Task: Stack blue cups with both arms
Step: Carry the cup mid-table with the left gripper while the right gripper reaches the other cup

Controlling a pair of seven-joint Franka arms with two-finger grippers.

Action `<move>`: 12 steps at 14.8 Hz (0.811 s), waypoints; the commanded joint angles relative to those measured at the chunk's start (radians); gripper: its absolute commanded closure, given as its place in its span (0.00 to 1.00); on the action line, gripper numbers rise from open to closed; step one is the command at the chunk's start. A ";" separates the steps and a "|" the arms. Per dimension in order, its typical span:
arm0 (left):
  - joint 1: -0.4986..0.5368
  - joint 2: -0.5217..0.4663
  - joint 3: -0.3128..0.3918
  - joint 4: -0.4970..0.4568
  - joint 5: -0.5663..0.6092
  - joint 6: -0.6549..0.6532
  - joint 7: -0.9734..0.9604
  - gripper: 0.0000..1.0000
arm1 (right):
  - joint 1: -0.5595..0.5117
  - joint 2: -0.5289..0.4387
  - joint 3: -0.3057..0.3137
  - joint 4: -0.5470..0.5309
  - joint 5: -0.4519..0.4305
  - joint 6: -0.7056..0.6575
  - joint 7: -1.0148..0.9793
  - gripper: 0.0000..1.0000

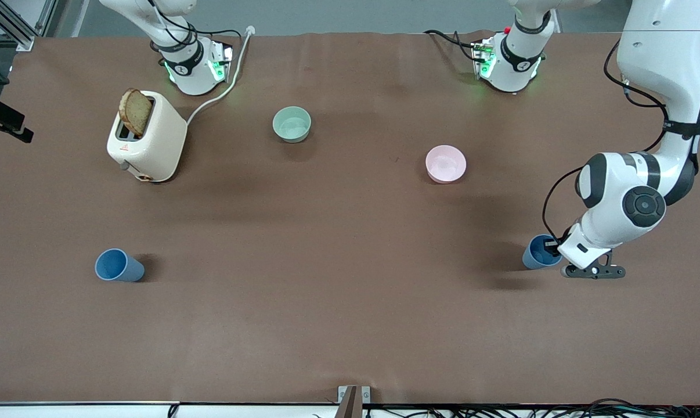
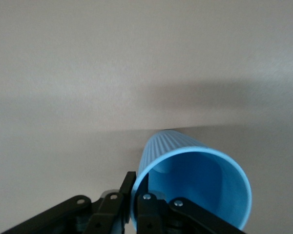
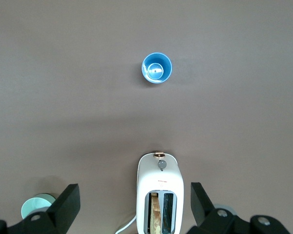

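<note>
One blue cup (image 1: 537,252) stands near the left arm's end of the table. My left gripper (image 1: 552,248) is down at its rim. In the left wrist view the fingers (image 2: 128,187) pinch the wall of this cup (image 2: 200,178), one inside and one outside. The other blue cup (image 1: 118,265) stands upright and alone near the right arm's end, nearer the front camera than the toaster; it also shows in the right wrist view (image 3: 156,68). My right gripper (image 3: 134,194) is open and empty, high over the toaster, and shows at the left edge of the front view.
A white toaster (image 1: 147,139) with a slice of bread in one slot stands near the right arm's base, its cord running toward the base. A pale green bowl (image 1: 292,124) and a pink bowl (image 1: 446,164) sit in the middle of the brown table.
</note>
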 commanded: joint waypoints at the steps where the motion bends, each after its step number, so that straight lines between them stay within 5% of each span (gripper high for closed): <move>1: -0.003 -0.030 -0.039 0.033 0.002 -0.011 -0.016 1.00 | 0.010 0.032 -0.029 -0.026 -0.002 0.055 0.004 0.00; 4: -0.009 -0.041 -0.090 0.099 0.002 -0.107 -0.085 1.00 | 0.011 0.095 -0.049 -0.071 -0.002 0.159 0.002 0.00; 8: -0.036 -0.037 -0.197 0.196 0.002 -0.240 -0.246 1.00 | 0.010 0.131 -0.072 -0.284 -0.002 0.444 -0.001 0.00; 12: -0.188 0.002 -0.245 0.220 0.004 -0.240 -0.543 1.00 | 0.010 0.229 -0.092 -0.416 -0.002 0.729 -0.012 0.00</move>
